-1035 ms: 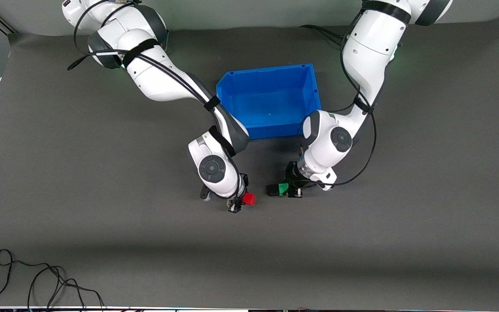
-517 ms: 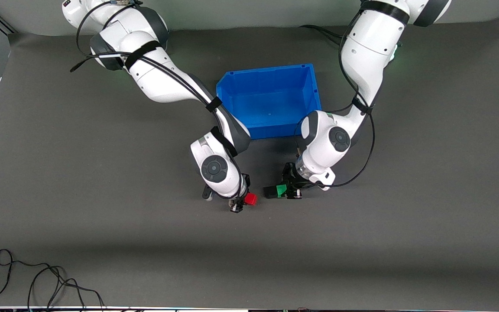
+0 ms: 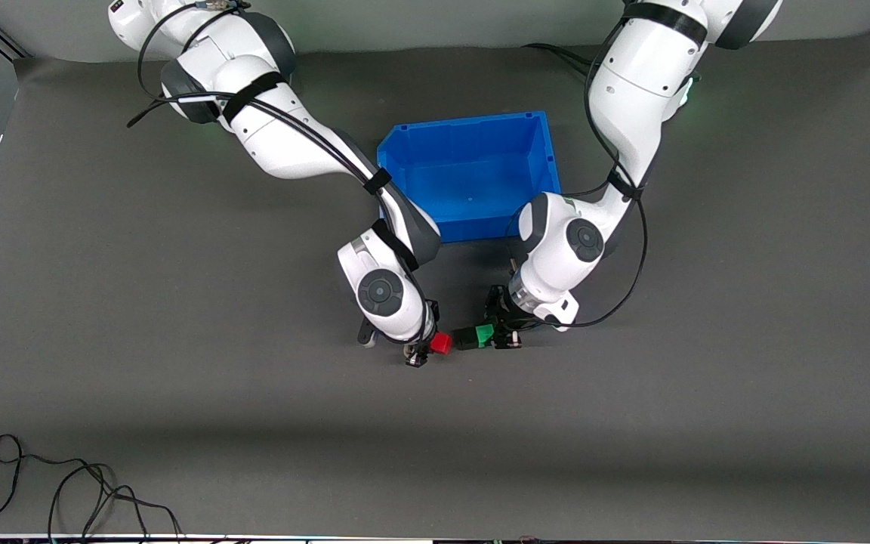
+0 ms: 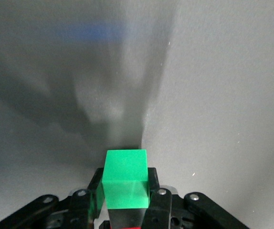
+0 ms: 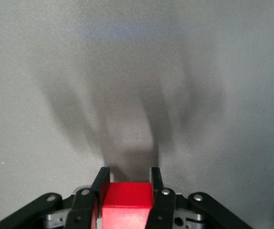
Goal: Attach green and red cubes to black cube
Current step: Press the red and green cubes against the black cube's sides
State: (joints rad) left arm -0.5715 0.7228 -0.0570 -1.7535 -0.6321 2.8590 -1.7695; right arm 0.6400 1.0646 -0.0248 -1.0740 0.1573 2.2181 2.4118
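Two grippers: both low over the bare table, nearer the front camera than the blue bin (image 3: 473,143).
Right gripper (image 3: 429,349): fingers closed on the red cube (image 3: 441,344); in the right wrist view the red cube (image 5: 126,206) sits clamped between both fingers (image 5: 157,198).
Left gripper (image 3: 497,333): fingers closed on the green cube (image 3: 485,334); in the left wrist view the green cube (image 4: 125,178) is gripped on two sides by the fingers (image 4: 152,191).
Black cube (image 3: 464,337): joined flush to the green cube's face toward the right arm's end; carried with it.
Gap: red cube just beside the black cube, a narrow space between; contact not seen.
Table (image 3: 178,393): dark grey mat.
Loose cable (image 3: 65,483): at the table edge nearest the front camera, toward the right arm's end.
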